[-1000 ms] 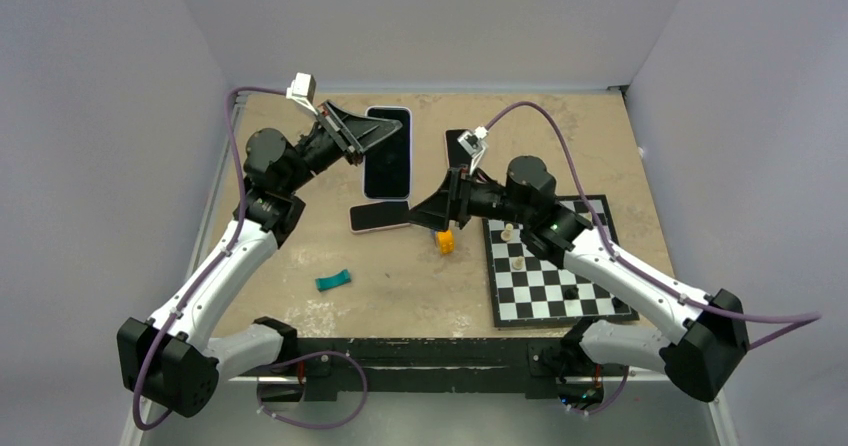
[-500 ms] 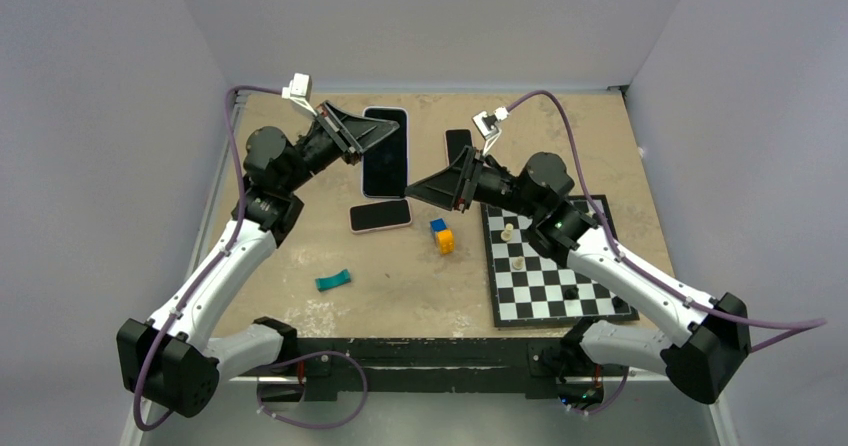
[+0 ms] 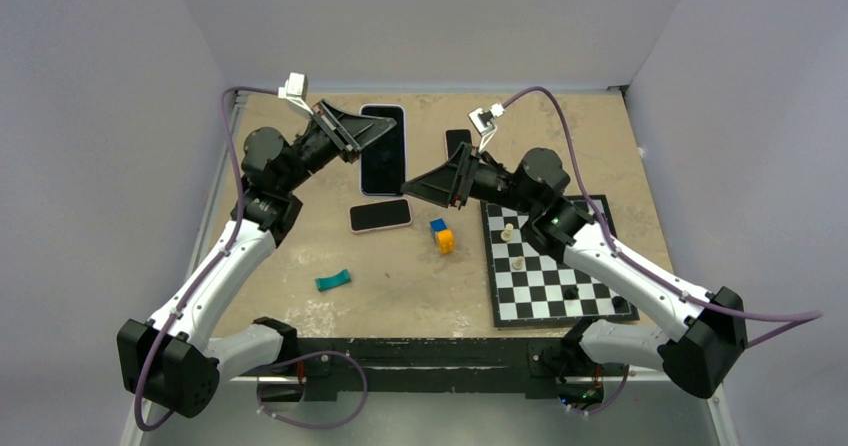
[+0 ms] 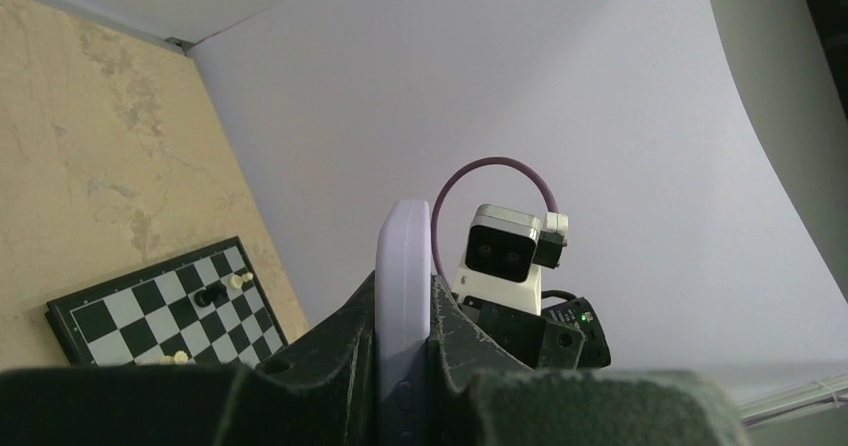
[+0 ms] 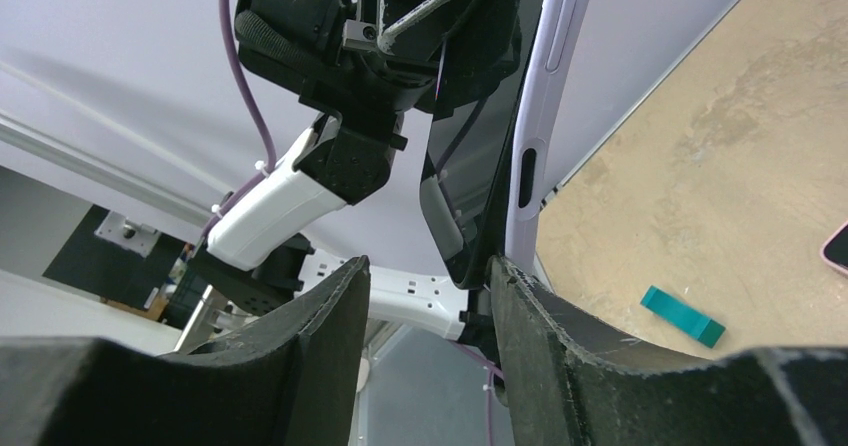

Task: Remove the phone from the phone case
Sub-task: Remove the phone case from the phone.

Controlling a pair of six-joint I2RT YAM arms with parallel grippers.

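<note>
My left gripper [image 3: 368, 136] is shut on the phone in its lilac case [image 3: 384, 156] and holds it off the table at the back. In the left wrist view the case's edge [image 4: 403, 266] stands upright between the fingers [image 4: 330, 346]. My right gripper [image 3: 408, 187] is open at the phone's near right corner. In the right wrist view the dark screen and lilac case edge [image 5: 535, 136] run up from the right finger [image 5: 545, 351]. The phone's corner lies just inside that finger, and the left finger [image 5: 310, 341] stands apart from it.
A smaller phone in a pink case [image 3: 380, 215] lies flat on the table. Another dark phone [image 3: 456, 142] lies behind my right wrist. A blue and yellow cube [image 3: 441, 235], a teal strip [image 3: 333, 280] and a chessboard [image 3: 555, 266] with a few pieces are nearby.
My right gripper has risen to the held phone's corner. My left gripper has kept the phone almost still.
</note>
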